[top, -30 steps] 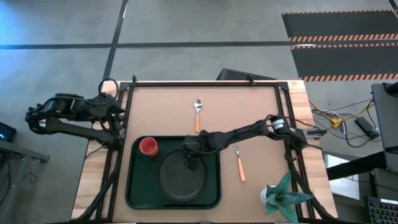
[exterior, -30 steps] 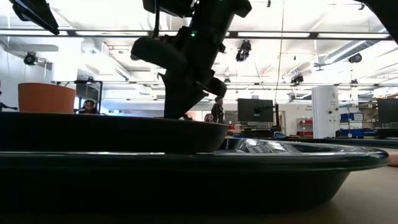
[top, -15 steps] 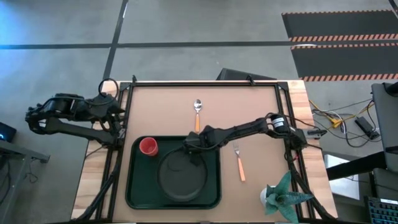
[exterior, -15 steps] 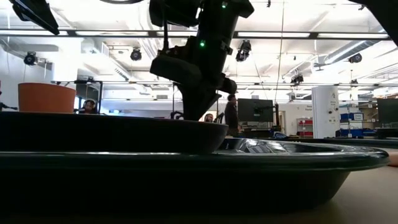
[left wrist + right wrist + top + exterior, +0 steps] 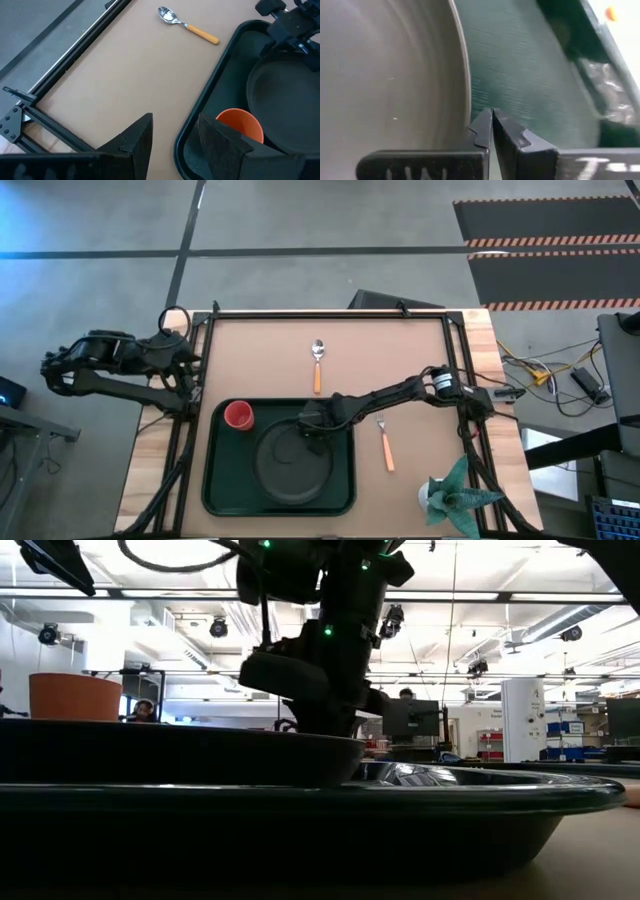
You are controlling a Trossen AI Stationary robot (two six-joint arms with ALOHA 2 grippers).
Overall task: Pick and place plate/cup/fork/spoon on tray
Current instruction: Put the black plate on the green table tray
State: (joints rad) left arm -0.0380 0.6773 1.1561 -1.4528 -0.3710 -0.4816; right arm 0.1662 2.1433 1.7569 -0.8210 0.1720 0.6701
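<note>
The dark plate (image 5: 290, 468) lies flat in the dark green tray (image 5: 215, 480), with the red cup (image 5: 238, 415) standing in the tray's far left corner. The spoon (image 5: 317, 365) and the fork (image 5: 384, 442) lie on the table outside the tray. My right gripper (image 5: 311, 430) is shut and points down at the plate's far right rim (image 5: 466, 95), just outside it over the tray floor (image 5: 520, 75). In the low view it (image 5: 322, 725) stands right above the plate's edge (image 5: 330, 745). My left gripper (image 5: 175, 142) is open and empty, beyond the table's left edge. My right gripper's shut fingertips (image 5: 482, 127) stand right beside the outer edge of the plate's rim (image 5: 469, 127), coming from above and slanting from the table's right. I cannot tell whether they touch the rim. The plate lies flat in the tray.
A potted green plant (image 5: 455, 492) stands at the table's near right corner. Black frame rails (image 5: 330, 313) run along the table's edges. Bare tabletop lies between the spoon and the tray and to the left of the spoon (image 5: 125, 75).
My right gripper has come down toward the plate's far right rim and tipped more upright, staying over the same part of the tray. The plate has stayed where it was.
</note>
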